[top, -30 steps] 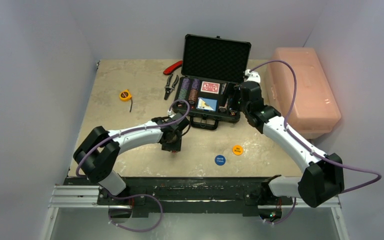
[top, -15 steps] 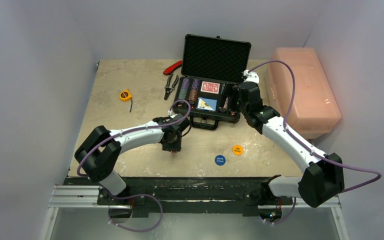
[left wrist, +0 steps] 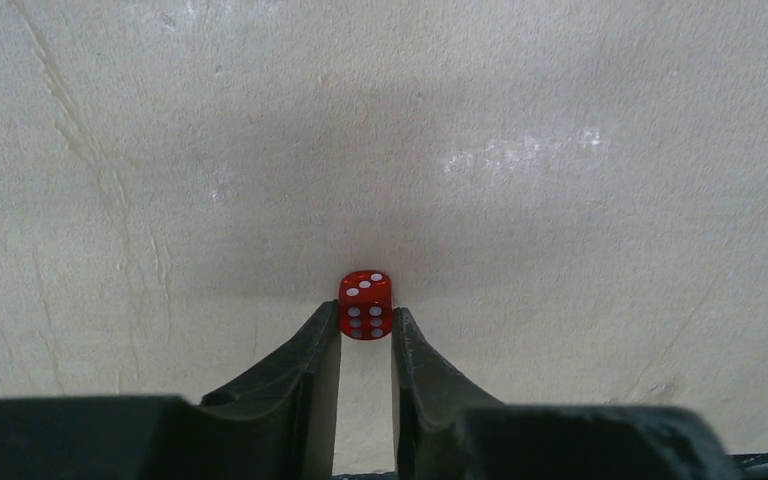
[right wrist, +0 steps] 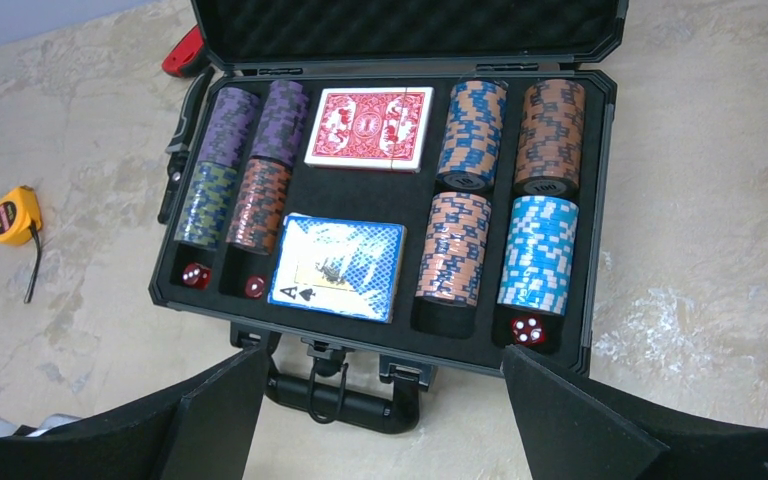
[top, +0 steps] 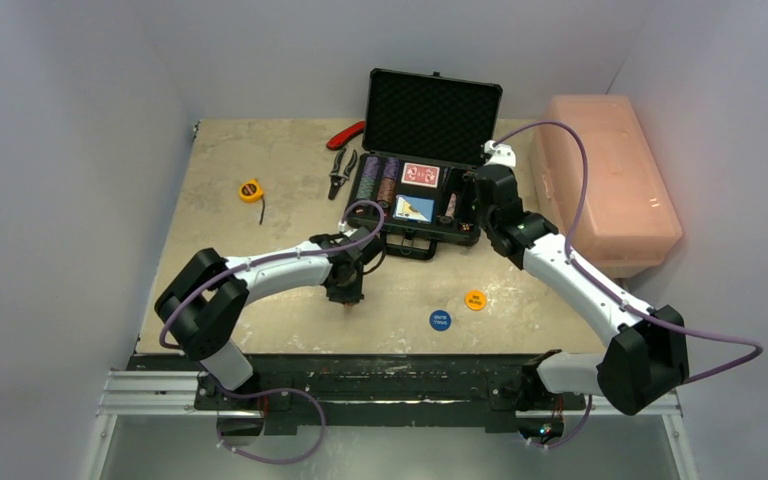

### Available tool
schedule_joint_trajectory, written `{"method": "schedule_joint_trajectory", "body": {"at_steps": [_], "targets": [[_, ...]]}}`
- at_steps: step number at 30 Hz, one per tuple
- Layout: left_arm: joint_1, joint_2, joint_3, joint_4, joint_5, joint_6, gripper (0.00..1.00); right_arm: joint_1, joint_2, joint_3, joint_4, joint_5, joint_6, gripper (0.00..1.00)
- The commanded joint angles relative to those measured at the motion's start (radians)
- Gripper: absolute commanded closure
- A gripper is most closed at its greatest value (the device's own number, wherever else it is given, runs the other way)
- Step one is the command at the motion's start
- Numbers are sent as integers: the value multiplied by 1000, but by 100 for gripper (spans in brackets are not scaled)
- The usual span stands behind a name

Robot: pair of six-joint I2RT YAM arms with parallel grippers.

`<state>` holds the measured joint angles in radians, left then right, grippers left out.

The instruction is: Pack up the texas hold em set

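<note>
Edging downward, the left gripper point(left wrist: 365, 330) closes on the red die point(left wrist: 365, 304); blue disc point(top: 440, 320) and orange disc point(top: 475, 299) lie at its three o'clock. Over the open briefcase point(right wrist: 410, 30) the right gripper point(right wrist: 385, 375) holds its jaws wide.

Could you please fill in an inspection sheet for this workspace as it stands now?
Surface: beige table, mottled; no spills seen.
Job's things: briefcase open, lid upright; chip stacks, red deck, blue deck and three dice in its compartments; blue disc and orange disc loose on the table in front of it.
Clutter: tape measure and pliers left of the case; pink box at its right.
Grippers: left gripper fingers closing on a red die; right gripper open, empty, facing the case.
Cables: purple cables loop along both arms.
Surroundings: plain walls; nothing else seen.
</note>
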<state>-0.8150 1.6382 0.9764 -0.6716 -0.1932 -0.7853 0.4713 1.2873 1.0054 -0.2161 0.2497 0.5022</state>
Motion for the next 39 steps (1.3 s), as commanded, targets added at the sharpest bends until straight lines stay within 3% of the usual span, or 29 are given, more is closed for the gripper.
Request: {"method": "schedule_joint_trajectory", "body": {"at_steps": [1,2,20,29,39], "targets": [[-10,5,37,3,-28,-14,91,8,-19,-1,18,34,-15,7],[-11,1,36,4,-26,-14,100,9,-19,-1,15,35,-16,7],[-50,-102,105,-69,-102,17,100,18,-23,11,-8,96,-5,8],[-52,-51,191,-62,-74,51,100,24,-44,36,-96,360,66,5],[-52,55,378,-83,-61,110,100,42,-52,71,-284,713,284,3]]}}
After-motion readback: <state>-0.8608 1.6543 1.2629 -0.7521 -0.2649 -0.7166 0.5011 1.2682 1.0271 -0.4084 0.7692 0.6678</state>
